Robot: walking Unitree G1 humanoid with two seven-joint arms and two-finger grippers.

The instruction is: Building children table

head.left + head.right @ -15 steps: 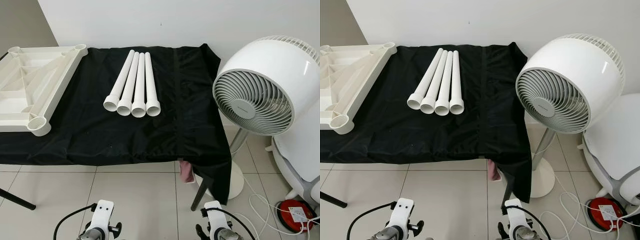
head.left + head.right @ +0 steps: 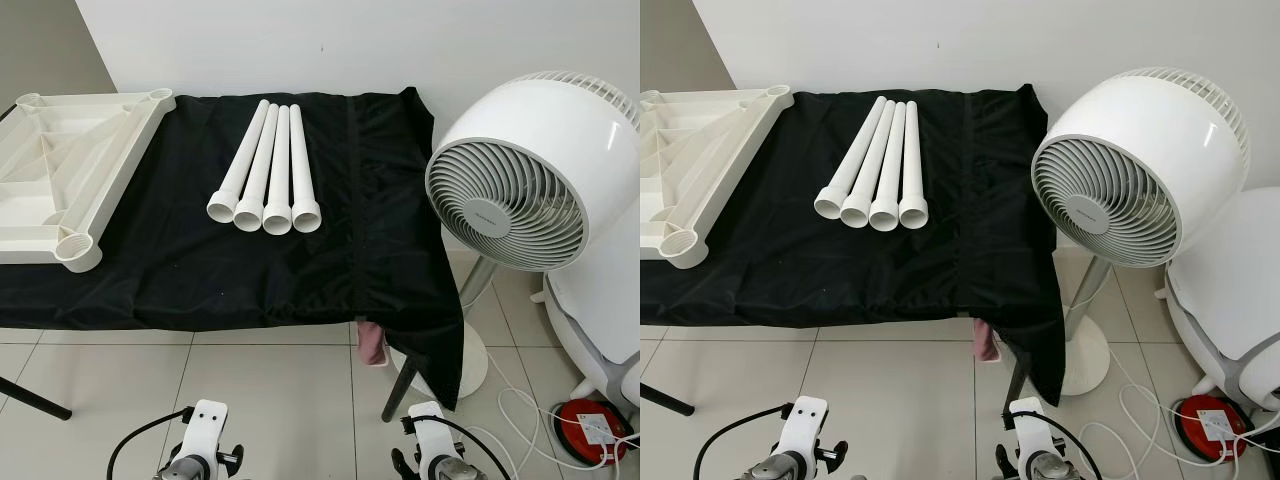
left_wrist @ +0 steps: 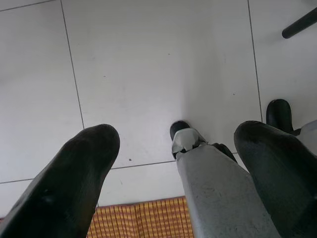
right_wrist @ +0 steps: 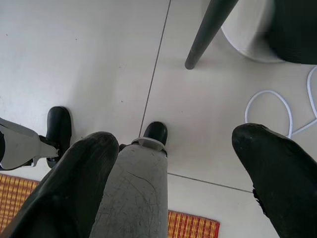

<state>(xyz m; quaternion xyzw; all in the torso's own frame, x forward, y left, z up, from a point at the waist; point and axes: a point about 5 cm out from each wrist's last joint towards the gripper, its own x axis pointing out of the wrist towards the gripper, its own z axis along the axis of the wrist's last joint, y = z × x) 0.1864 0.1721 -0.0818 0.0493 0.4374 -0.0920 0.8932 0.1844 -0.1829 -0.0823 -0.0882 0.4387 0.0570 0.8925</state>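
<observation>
White wall (image 2: 300,40), pale tiled floor (image 2: 270,400), standing white fan (image 2: 525,185) at right.

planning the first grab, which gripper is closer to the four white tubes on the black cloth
Left, narrowly. The left gripper hangs low almost straight below the white tubes; the right gripper hangs equally low but off toward the fan side. Both are open over floor tiles.

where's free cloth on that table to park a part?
Free: the black cloth between the cream upturned plastic tabletop and the four white plastic tube legs; the front strip below the legs' open ends; the right strip between the legs and the white round pedestal fan. Crowded: the left end under the tabletop. Both tools hang open over the floor.
</observation>
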